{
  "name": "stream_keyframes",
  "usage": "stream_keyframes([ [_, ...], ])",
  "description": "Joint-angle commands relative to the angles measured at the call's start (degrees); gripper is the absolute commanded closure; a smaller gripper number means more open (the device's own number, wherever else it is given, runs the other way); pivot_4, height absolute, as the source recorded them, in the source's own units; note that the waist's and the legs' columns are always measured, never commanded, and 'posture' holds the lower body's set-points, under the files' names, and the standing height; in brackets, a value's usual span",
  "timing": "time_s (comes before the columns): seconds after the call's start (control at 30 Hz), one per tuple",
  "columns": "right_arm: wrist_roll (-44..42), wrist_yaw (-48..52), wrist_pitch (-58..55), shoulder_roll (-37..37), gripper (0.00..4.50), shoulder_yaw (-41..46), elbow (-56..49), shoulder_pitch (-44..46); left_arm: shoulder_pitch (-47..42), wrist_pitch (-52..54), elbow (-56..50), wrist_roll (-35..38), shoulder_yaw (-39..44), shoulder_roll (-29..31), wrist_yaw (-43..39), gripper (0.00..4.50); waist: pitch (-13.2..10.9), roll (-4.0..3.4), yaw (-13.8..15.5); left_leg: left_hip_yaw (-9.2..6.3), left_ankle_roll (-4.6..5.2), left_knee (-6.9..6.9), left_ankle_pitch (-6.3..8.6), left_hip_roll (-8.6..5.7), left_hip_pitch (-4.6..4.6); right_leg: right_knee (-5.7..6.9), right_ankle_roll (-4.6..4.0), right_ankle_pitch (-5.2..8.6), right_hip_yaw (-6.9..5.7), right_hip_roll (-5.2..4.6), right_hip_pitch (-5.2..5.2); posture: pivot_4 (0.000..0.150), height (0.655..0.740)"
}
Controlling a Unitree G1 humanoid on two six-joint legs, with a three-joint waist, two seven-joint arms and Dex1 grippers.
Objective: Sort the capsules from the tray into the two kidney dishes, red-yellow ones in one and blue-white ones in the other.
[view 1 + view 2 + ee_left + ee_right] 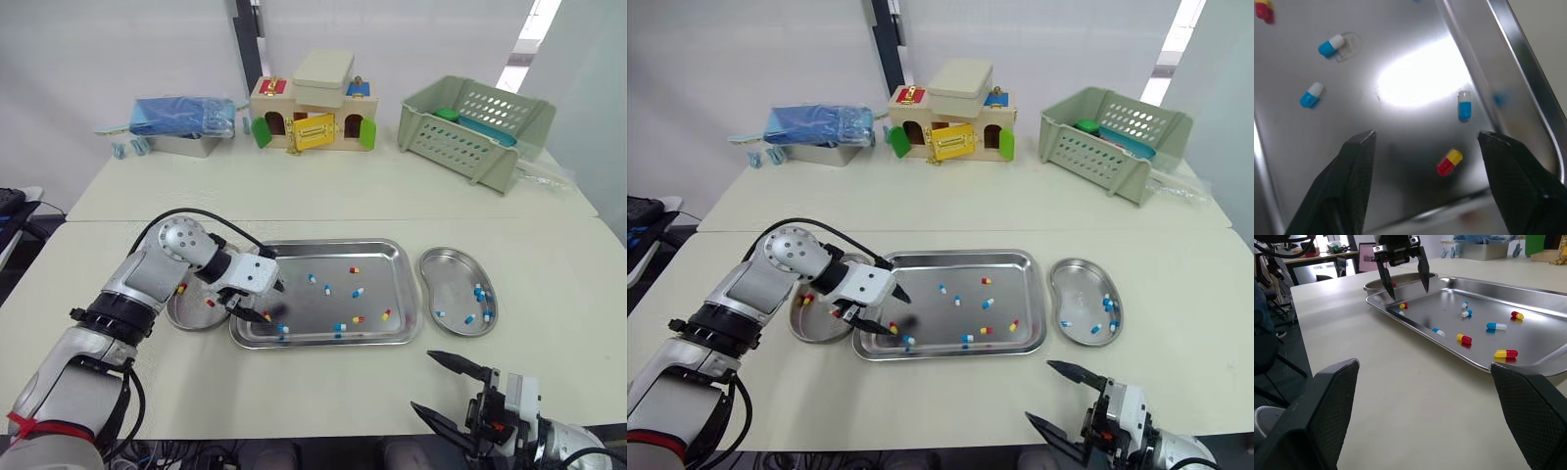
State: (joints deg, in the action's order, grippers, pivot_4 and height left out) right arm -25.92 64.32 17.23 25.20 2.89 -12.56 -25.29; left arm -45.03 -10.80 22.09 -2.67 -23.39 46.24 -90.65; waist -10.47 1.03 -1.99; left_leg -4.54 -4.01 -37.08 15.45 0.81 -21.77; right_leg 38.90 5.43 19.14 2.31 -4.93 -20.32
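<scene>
Capsules [359, 292] of both colours loose on the floor of the tray [387, 266], a few already in each dish. Bench [343, 196] smooth and pale, so likely to let the tray slide under a sideways push. Tray rim raised and rounded: easy for a descending fingertip to catch, shoving or tipping the whole lot.

Left kidney dish [191, 315], with red-yellow ones inside, just beside the tray's left end and partly under the left arm [147, 279]. Prone to a knock from the wrist on the carry across. Right kidney dish [451, 279], with blue-white ones, just beside the tray's right end, out of harm.

Left jaws spread wide, empty, hovering low over the tray's near left corner. Right jaws also spread wide and empty, low over the bench's near edge, well apart from the tray.

Red-yellow capsule [1449, 162] between the left jaws, close to the corner wall. Apt to skid on slick steel or jam against the wall on closing. Blue-white capsule [1464, 105] near it; could get swept in and end up in the wrong dish.
</scene>
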Motion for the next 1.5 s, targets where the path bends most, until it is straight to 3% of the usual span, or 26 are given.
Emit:
stream_keyframes([
  [0.03,-0.15,-1.26,1.48,-0.09,0.0,-0.45,-2.86,-0.7,-1.71,-2.47,0.97,-0.74,-0.2,-0.4,-1.33,1.93,0.0,0.0,0.09,-0.01,0.0,0.0,0.0,0.0,0.0,0.0,0.0,0.0,-0.01,0.0,0.0,0.15,0.74],
  [0.67,0.36,-5.44,1.32,0.47,0.0,-3.18,-4.65,-0.33,-3.11,-5.98,4.67,-9.16,-2.82,-1.01,-0.27,1.93,0.0,0.0,0.09,-0.03,0.0,-0.01,0.0,0.0,0.02,0.01,0.0,0.0,-0.02,0.0,0.03,0.15,0.74],
  [1.3,0.44,-9.35,-1.84,1.8,0.0,-4.49,-8.79,0.1,-1.18,-4.47,0.78,-7.04,-3.68,-0.66,-1.8,1.93,0.01,-0.01,0.12,-0.04,0.0,-0.01,0.0,0.0,0.02,0.01,0.0,0.0,-0.02,0.0,0.03,0.15,0.74],
  [1.4,0.4,-9.7,-2.11,1.99,0.0,-4.62,-9.17,0.13,-1.23,-4.94,1.15,-7.8,-3.64,-0.66,-1.47,2.42,0.01,-0.01,0.12,-0.04,0.0,-0.01,0.0,0.0,0.02,0.01,0.0,0.0,-0.02,0.0,0.03,0.15,0.74],
  [1.5,0.4,-9.77,-2.19,2.09,0.0,-4.67,-9.31,0.07,-1.22,-5.24,1.22,-8.18,-3.59,-0.68,-1.3,3.32,0.01,-0.01,0.13,-0.04,0.0,-0.01,0.0,0.0,0.02,0.02,0.0,0.0,-0.02,0.0,0.04,0.15,0.74],
])
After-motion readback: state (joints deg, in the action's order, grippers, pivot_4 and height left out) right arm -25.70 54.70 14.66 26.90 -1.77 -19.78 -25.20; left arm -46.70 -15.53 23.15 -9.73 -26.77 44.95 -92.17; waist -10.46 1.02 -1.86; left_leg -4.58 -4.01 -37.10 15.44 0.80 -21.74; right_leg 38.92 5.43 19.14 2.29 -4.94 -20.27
